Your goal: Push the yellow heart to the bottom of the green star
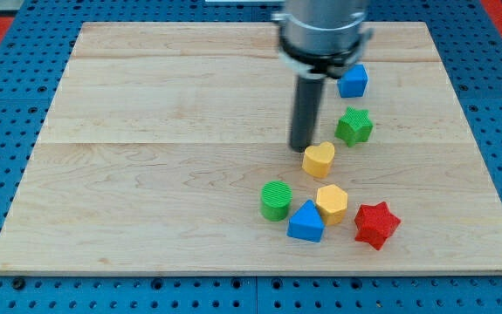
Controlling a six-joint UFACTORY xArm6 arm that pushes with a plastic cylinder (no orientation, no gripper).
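although the yellow heart (319, 160) already lay close to the green star (354, 126), in the single camera view it sat below and to the left of it rather than straight beneath, so the task looked partly done at best. the two blocks were near each other but apart, with a sliver of bare wood between them. what seemed left was a short nudge to the right, so that the heart would end up directly under the star on the near side of it.

my tip (301, 146) stood just at the heart's upper left edge, touching it or a hair off; the picture did not settle which. the rod has no jaws to open or close, so it held nothing and could only press against the block from the side. from that spot a push would likely drive the heart right and a little nearer, which suits the goal, though a push too long would carry it past the star.

further off, a blue cube (353, 80) sat above the star, toward the far right of the wooden board (146, 174). nearer the front edge a cluster lay below the heart: a green cylinder (276, 200), a blue triangle block (306, 221), a yellow hexagon (331, 203) and a red star (376, 224). the hexagon was the closest of these to the heart and might get bumped if the heart slid too far toward the near edge.
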